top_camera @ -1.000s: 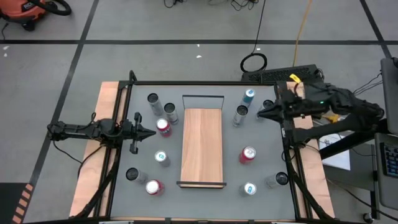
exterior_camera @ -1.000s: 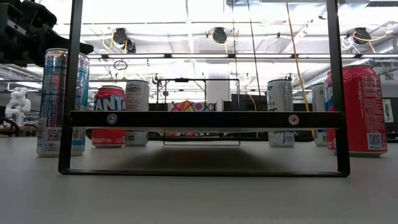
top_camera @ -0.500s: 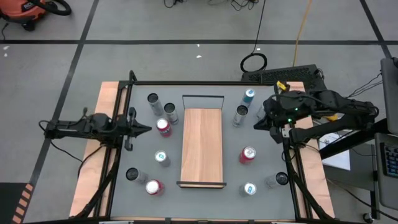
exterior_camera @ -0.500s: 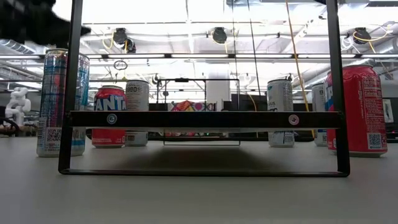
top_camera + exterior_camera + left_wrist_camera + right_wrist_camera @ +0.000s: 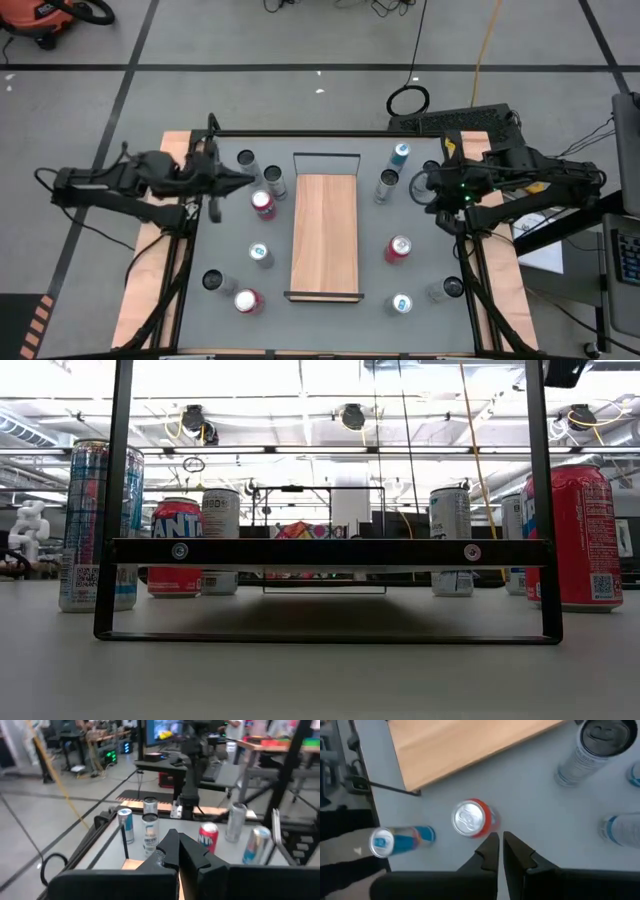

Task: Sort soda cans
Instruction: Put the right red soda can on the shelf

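Grey table [image 5: 330,310] is seen from above with a wooden tray [image 5: 324,230] at its middle, framed by black wire ends, and the cans are scattered to either side of it.

Left gripper [image 5: 250,178] is clenched with nothing between its fingers; it is held above the table on the tray's left, its tip near a grey can [image 5: 273,181] and a red can [image 5: 262,204], touching neither. In the left wrist view the closed fingers [image 5: 176,851] are seen pointing across the tray toward cans on the far side. Right gripper [image 5: 418,183] is likewise clenched and empty, held on the tray's right, just beside a grey can [image 5: 386,185]. In the right wrist view its shut fingers [image 5: 490,851] are seen above a red can [image 5: 471,818], with a blue can [image 5: 400,839] nearby.

Left of the tray, a further grey can [image 5: 246,163] stands toward the far edge, a pale-topped can [image 5: 260,254] beside the tray's middle, and a dark-topped can [image 5: 212,281] and a red can [image 5: 246,300] toward the near edge. Right of the tray, a blue can [image 5: 400,155] stands at the far end, a red can [image 5: 399,248] beside the middle, and a blue can [image 5: 401,304] and a grey can [image 5: 447,289] at the near end. All cans stand upright on the table; none is on the tray.
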Action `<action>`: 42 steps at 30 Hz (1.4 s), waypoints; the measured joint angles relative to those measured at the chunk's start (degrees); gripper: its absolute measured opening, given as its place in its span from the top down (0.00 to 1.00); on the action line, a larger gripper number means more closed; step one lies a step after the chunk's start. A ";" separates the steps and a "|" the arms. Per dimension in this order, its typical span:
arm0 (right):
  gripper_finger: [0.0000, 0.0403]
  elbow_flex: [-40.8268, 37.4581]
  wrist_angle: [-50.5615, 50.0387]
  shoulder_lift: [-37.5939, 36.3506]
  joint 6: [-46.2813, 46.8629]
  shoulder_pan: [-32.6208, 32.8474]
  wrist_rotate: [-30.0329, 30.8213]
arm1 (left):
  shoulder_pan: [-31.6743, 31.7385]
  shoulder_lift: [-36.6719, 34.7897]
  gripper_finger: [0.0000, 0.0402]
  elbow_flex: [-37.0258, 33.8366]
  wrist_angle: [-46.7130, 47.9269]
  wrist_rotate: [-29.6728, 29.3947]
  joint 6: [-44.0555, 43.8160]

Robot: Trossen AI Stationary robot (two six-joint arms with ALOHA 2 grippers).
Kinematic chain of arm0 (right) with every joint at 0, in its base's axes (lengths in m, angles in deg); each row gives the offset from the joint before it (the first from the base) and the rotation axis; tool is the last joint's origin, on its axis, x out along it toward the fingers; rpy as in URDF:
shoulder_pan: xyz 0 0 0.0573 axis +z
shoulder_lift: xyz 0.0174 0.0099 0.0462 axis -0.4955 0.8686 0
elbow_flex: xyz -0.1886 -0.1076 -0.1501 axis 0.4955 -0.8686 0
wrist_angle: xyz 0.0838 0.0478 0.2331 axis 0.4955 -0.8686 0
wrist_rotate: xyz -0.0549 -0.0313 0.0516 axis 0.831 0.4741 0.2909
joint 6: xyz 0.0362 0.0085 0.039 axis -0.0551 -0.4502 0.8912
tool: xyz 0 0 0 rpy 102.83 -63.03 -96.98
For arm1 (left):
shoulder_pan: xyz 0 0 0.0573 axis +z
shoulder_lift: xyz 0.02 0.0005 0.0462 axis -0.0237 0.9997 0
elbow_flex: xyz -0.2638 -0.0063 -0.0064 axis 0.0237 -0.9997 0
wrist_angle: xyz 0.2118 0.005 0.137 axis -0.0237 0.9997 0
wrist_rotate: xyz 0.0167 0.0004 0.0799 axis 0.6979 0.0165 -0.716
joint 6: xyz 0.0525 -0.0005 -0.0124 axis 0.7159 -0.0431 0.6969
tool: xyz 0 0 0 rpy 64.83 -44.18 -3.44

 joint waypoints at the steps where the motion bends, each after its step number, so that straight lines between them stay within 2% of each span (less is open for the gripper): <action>1: 1.00 0.00 -0.51 -0.10 -0.46 0.00 -0.02 | 0.00 2.32 1.00 2.25 -0.19 -0.63 -0.82; 10: 1.00 0.00 -1.61 -0.71 -3.28 0.00 -0.02 | -0.02 19.97 1.00 17.18 1.31 -0.88 -2.31; 15: 1.00 -0.04 -0.42 -0.71 -2.30 0.00 -0.34 | -0.17 25.80 1.00 22.81 0.94 -0.89 -2.29; 20: 0.95 -0.61 0.77 -0.73 -1.83 0.37 -3.72 | -1.35 29.51 1.00 26.33 0.79 -2.89 -1.81; 29: 0.80 -5.08 0.06 -0.70 -0.09 5.76 -6.10 | -5.11 32.13 1.00 27.17 0.83 -4.30 -2.32; 35: 0.65 -6.37 2.03 -0.69 1.99 9.80 -5.52 | -7.64 32.16 1.00 27.18 0.87 -6.90 -3.11; 42: 0.43 -9.12 17.14 -0.48 5.04 11.54 -1.15 | -7.67 32.16 1.00 27.19 0.91 -6.93 -6.80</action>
